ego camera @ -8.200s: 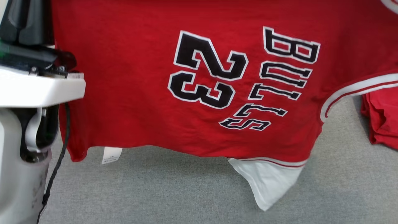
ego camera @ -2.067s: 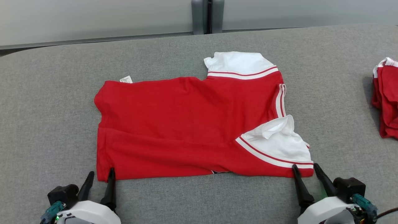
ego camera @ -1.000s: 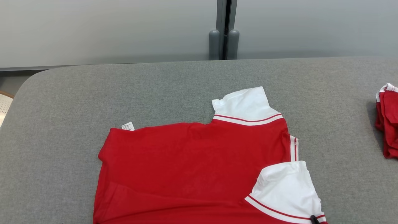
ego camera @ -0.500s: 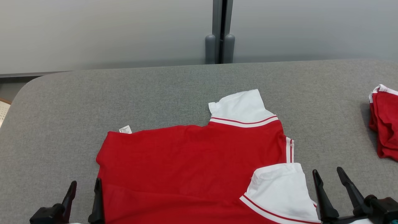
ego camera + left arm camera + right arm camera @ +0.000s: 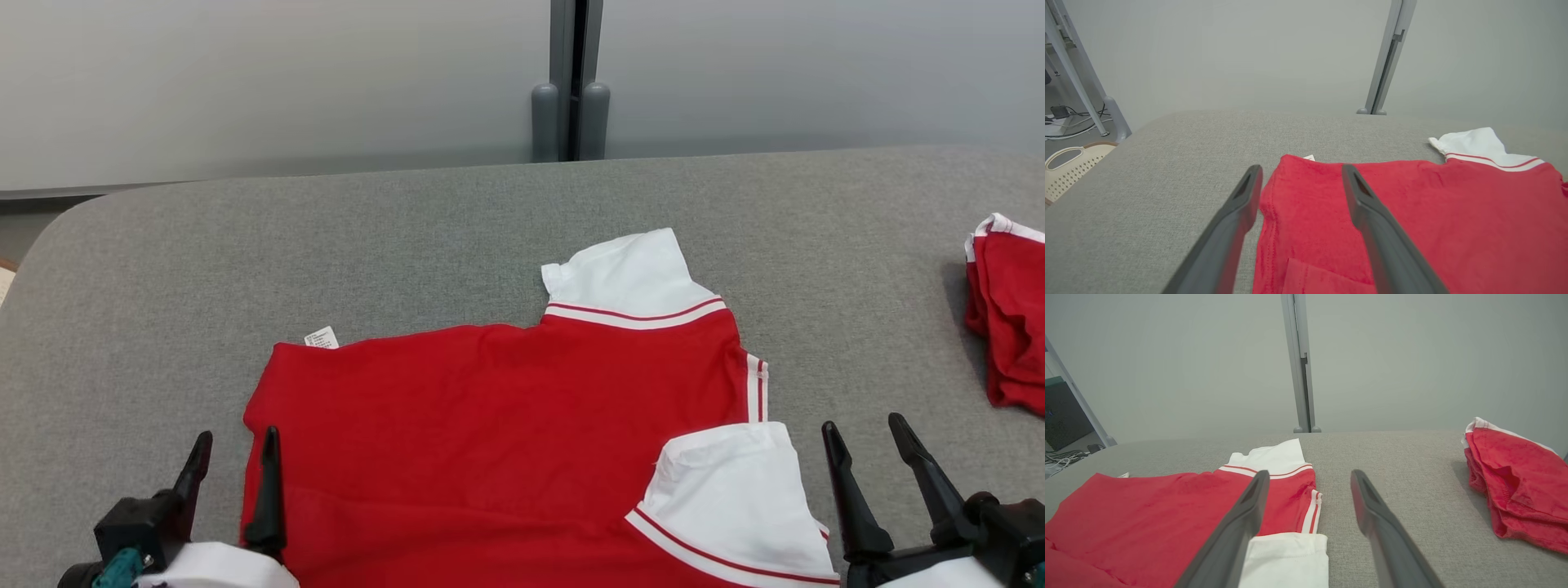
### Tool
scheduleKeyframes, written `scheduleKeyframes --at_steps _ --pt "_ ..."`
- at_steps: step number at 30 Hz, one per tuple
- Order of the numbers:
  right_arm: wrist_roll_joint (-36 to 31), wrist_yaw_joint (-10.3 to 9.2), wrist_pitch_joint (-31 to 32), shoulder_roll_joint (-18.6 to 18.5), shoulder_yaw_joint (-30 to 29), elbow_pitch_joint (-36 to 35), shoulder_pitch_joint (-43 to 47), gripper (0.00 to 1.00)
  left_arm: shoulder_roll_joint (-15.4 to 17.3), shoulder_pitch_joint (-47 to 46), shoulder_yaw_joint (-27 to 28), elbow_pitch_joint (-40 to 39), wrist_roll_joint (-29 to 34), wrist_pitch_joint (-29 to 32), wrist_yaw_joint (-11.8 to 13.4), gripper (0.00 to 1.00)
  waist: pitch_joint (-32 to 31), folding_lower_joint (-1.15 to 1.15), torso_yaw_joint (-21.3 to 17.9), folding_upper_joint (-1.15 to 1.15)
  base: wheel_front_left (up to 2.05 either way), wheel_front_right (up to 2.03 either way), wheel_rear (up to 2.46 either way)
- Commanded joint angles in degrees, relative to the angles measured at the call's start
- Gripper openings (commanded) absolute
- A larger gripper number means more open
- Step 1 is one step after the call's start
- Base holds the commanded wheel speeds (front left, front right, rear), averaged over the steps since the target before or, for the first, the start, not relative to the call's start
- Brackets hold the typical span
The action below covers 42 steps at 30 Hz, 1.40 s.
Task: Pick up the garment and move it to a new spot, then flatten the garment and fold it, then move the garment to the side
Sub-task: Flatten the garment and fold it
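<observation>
**Head view.** Garment (image 5: pixel 506 433) is seen lying flat on the grey table (image 5: pixel 408 237), red body spread, one white sleeve (image 5: pixel 735 490) laid over it and a doubled layer visible along the near edge. Pick-up, relocation and flattening are judged done and a first fold apparently made. Further folds and the move to the side are judged still left. L gripper (image 5: pixel 237 434) is shown w/ fingers spread, nothing held. The garment's side edge lies under or just beside its inner finger, the rest extending away toward the R gripper (image 5: pixel 862 422). The latter is likewise spread and empty, w/ the folded sleeve just beside its inner finger. A second red pile (image 5: pixel 1008 327) is seen well apart, beyond its outer side.

**L wrist view.** L gripper (image 5: pixel 1301 168) is shown wide apart. The garment's (image 5: pixel 1433 212) edge runs between the two fingers, below them; contact w/ cloth cannot be told. A basket (image 5: pixel 1069 167) is seen off the table's edge, on the outer side.

**R wrist view.** R gripper (image 5: pixel 1310 473) is shown splayed, empty. The garment (image 5: pixel 1147 510) lies mostly on its inner side, sleeve hem passing beneath the inner finger; bare table lies ahead between the fingers.
</observation>
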Motion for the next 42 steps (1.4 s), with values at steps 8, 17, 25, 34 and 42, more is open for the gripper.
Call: scheduleKeyframes --at_steps 8,17,25,34,42 --pt "0.46 -0.11 -0.34 0.6 1.21 -0.86 -4.2 1.0 -0.78 -15.53 0.2 12.39 -4.86 4.33 -4.05 1.0 5.89 0.0 -0.29 0.0 0.0 0.0 0.0" --pt "1.27 -0.11 -0.99 1.12 3.01 1.82 -8.48 1.0 -0.38 -31.4 1.03 35.05 -9.21 8.19 -9.55 1.0 11.4 0.0 -2.02 0.0 0.0 0.0 0.0" --pt "3.13 -0.11 -1.59 0.83 2.03 5.85 -10.6 1.0 -0.59 -37.42 0.76 46.27 -10.8 5.33 -13.62 0.0 12.69 0.0 -2.31 0.0 0.0 0.0 0.0" --pt "6.51 -0.1 -1.24 -3.38 -1.0 11.28 -23.58 1.0 -0.89 -41.77 -0.99 48.86 -9.37 -0.68 -14.54 0.0 15.38 0.0 -0.68 0.0 0.0 0.0 0.0" --pt "9.5 -0.07 2.8 -7.79 4.53 22.23 -43.08 1.0 -3.61 -47.06 -3.56 48.37 -8.49 -2.68 -15.12 0.0 20.65 0.0 4.39 0.0 0.0 0.0 0.0"
